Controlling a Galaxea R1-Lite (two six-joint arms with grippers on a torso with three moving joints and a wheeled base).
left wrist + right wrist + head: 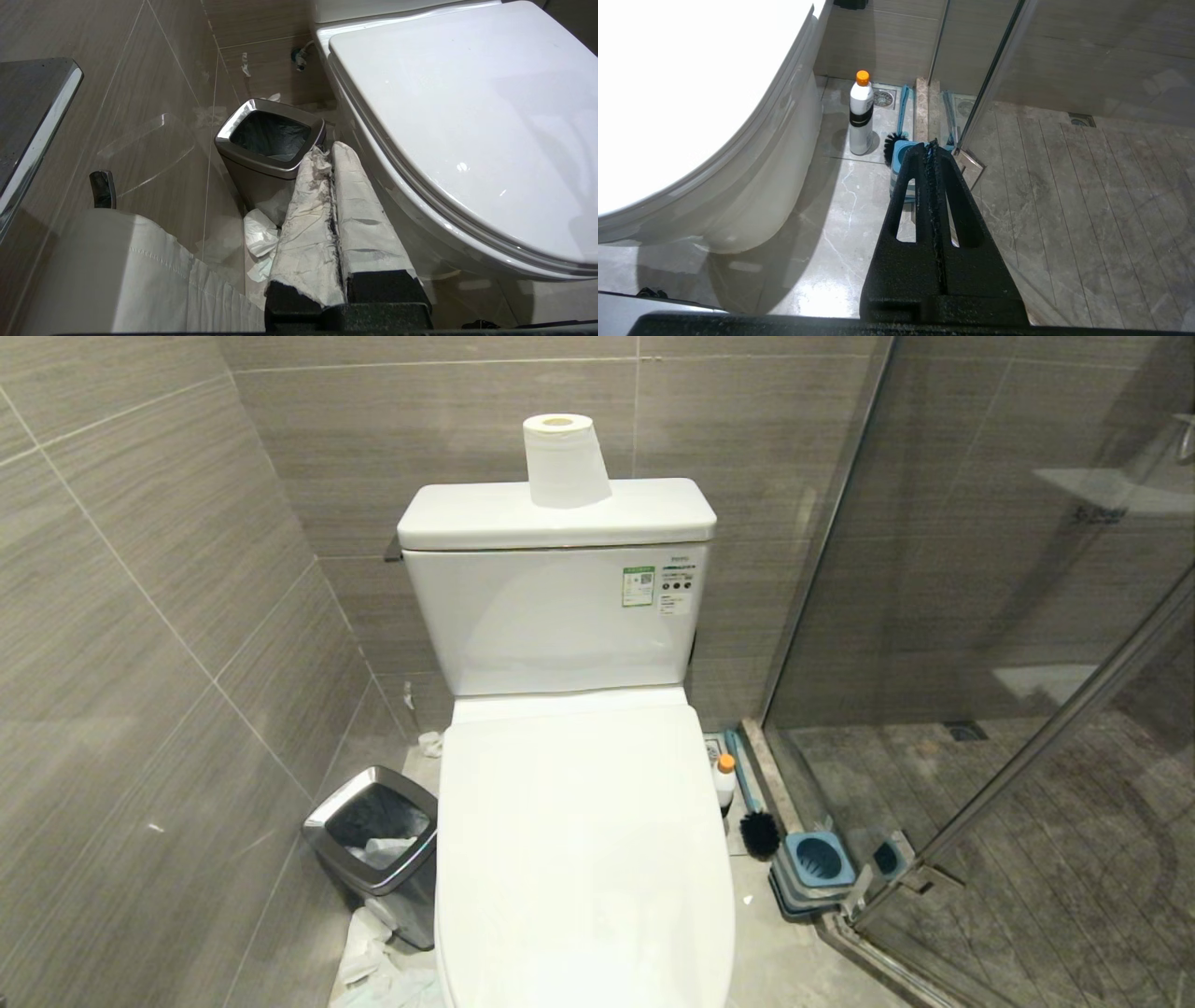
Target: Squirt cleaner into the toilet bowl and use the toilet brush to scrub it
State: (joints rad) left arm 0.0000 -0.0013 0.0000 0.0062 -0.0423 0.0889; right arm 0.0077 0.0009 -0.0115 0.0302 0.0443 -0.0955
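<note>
The white toilet bowl [583, 859] stands in front of me with its lid down, so the inside is hidden. On the floor to its right stands the cleaner [724, 782], a white bottle with an orange cap [861, 114]. Beside it lies the toilet brush [752, 807], its black head [893, 143] against the blue holder. Neither arm shows in the head view. My left gripper [328, 151], fingers wrapped in white tape, is shut and empty beside the toilet's left flank. My right gripper [930, 145] is shut and empty, high over the floor short of the holder.
A steel-rimmed waste bin [375, 845] stands left of the toilet with crumpled paper [369, 947] on the floor beside it. A toilet-paper roll [564, 459] sits on the tank. The blue-grey brush holder [817, 863] stands against the glass shower partition [980, 663] on the right.
</note>
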